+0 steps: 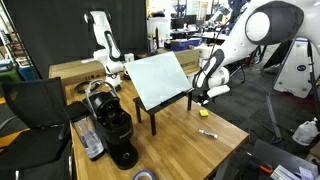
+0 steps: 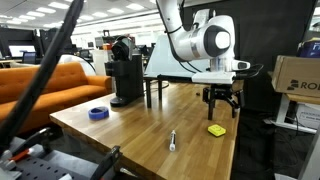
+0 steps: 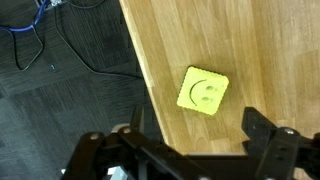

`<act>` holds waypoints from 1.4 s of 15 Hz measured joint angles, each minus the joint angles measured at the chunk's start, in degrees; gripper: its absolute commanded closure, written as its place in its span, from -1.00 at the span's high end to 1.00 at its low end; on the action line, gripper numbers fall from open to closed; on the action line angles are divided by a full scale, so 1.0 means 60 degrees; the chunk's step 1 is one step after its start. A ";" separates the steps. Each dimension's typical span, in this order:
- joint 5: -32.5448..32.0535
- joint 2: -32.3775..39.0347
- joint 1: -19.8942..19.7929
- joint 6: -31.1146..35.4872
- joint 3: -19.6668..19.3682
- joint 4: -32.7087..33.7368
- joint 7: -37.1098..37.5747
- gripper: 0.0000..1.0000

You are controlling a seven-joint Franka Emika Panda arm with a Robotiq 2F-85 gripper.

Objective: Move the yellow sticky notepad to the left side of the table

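Note:
The yellow sticky notepad (image 3: 203, 91) lies flat on the wood-plank table (image 3: 270, 50) close to its edge; a smiley face is drawn on it. It also shows in both exterior views (image 2: 216, 130) (image 1: 204, 112). My gripper (image 2: 221, 104) hangs open above the notepad and holds nothing. In the wrist view my two dark fingers (image 3: 195, 135) stand apart, with the notepad between and just beyond them.
A thin marker pen (image 2: 171, 140) (image 1: 208, 133) lies on the table. A white board on a black stand (image 1: 160, 80), a black coffee machine (image 1: 112, 125) (image 2: 125, 72) and a blue tape roll (image 2: 98, 113) stand farther off. The table edge (image 3: 140, 70) drops to cabled floor.

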 measured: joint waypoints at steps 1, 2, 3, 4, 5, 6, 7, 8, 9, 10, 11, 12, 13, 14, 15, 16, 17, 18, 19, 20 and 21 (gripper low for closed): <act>0.0083 0.0125 -0.0023 0.0254 0.0057 0.0008 0.0000 1.00; 0.0180 0.0221 -0.0068 0.0494 0.0125 0.0007 0.0000 1.00; 0.0262 0.0303 -0.0118 0.0725 0.0187 0.0007 0.0000 1.00; 0.0337 0.0379 -0.0171 0.0938 0.0243 -0.0005 0.0001 1.00; 0.0394 0.0442 -0.0206 0.1114 0.0275 -0.0015 0.0017 1.00; 0.0449 0.0503 -0.0231 0.1274 0.0291 -0.0022 0.0050 1.00; 0.0538 0.0571 -0.0252 0.1403 0.0310 -0.0027 0.0082 1.00; 0.0609 0.0622 -0.0269 0.1518 0.0335 -0.0042 0.0122 1.00; 0.0682 0.0661 -0.0287 0.1629 0.0370 -0.0066 0.0185 1.00; 0.0776 0.0689 -0.0295 0.1696 0.0410 -0.0096 0.0256 1.00; 0.0856 0.0721 -0.0298 0.1746 0.0452 -0.0116 0.0352 1.00; 0.0956 0.0765 -0.0297 0.1803 0.0494 -0.0127 0.0425 1.00; 0.1019 0.0815 -0.0298 0.1862 0.0532 -0.0141 0.0491 1.00; 0.1069 0.0860 -0.0297 0.1944 0.0564 -0.0174 0.0560 1.00; 0.1114 0.0890 -0.0298 0.2027 0.0590 -0.0217 0.0621 1.00; 0.1134 0.0909 -0.0298 0.2089 0.0608 -0.0261 0.0690 1.00; 0.1140 0.0927 -0.0297 0.2133 0.0617 -0.0294 0.0768 1.00; 0.1144 0.0946 -0.0298 0.2168 0.0617 -0.0315 0.0830 1.00; 0.1148 0.0966 -0.0300 0.2213 0.0614 -0.0332 0.0889 1.00; 0.1150 0.0988 -0.0302 0.2260 0.0606 -0.0339 0.0948 1.00; 0.1153 0.1021 -0.0308 0.2321 0.0599 -0.0339 0.1009 1.00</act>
